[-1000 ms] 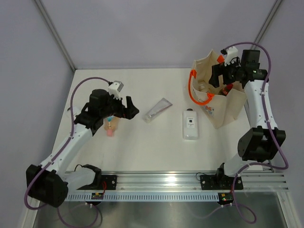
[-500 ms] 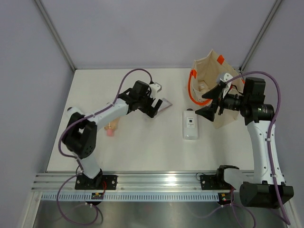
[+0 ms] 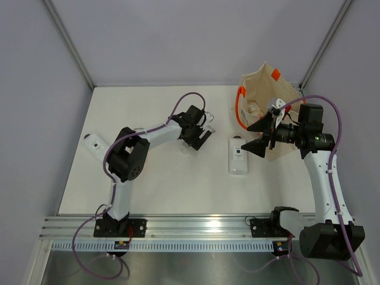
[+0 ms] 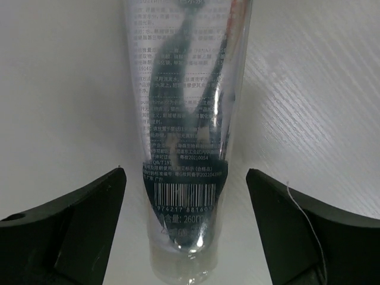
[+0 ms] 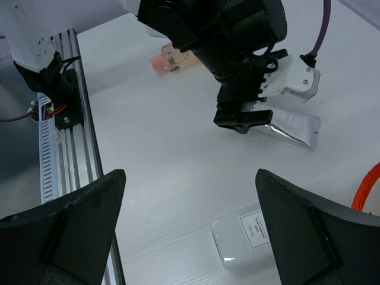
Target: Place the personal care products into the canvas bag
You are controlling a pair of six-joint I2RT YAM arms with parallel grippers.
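White table (image 3: 178, 184): left tool (image 4: 185, 171) (jaws apart) straddles silver tube (image 4: 187, 89).

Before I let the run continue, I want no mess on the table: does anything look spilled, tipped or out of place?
Nothing spilled or damaged. The canvas bag stands open, the silver tube and flat white bottle lie flat. A second flat white bottle lies alone near the left edge of the table.

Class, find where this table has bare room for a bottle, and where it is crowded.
Free: the near strip between the white bottle and the rail; the far-left corner. Crowded: between bag, right gripper and left gripper over the silver tube.
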